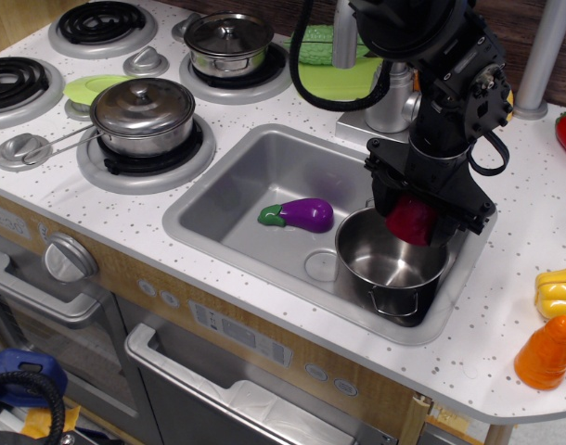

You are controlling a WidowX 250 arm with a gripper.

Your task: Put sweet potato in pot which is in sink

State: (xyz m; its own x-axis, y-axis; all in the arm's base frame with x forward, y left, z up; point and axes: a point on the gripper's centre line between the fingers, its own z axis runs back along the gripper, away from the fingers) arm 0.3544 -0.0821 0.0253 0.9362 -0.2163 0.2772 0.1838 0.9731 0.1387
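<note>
The dark red sweet potato (411, 220) is held between my gripper's (415, 222) fingers, just above the far rim of the pot. The gripper is shut on it. The lidless steel pot (391, 262) stands at the right end of the grey sink (237, 209), its mouth open and empty. The black arm comes down from the top of the view and hides the faucet base and part of the sink's right rim.
A purple eggplant (301, 214) lies in the sink left of the pot, near the drain (321, 266). Two lidded steel pots (143, 114) (229, 41) sit on burners at left. An orange carrot (546, 352) and a yellow toy (559, 290) lie on the counter at right.
</note>
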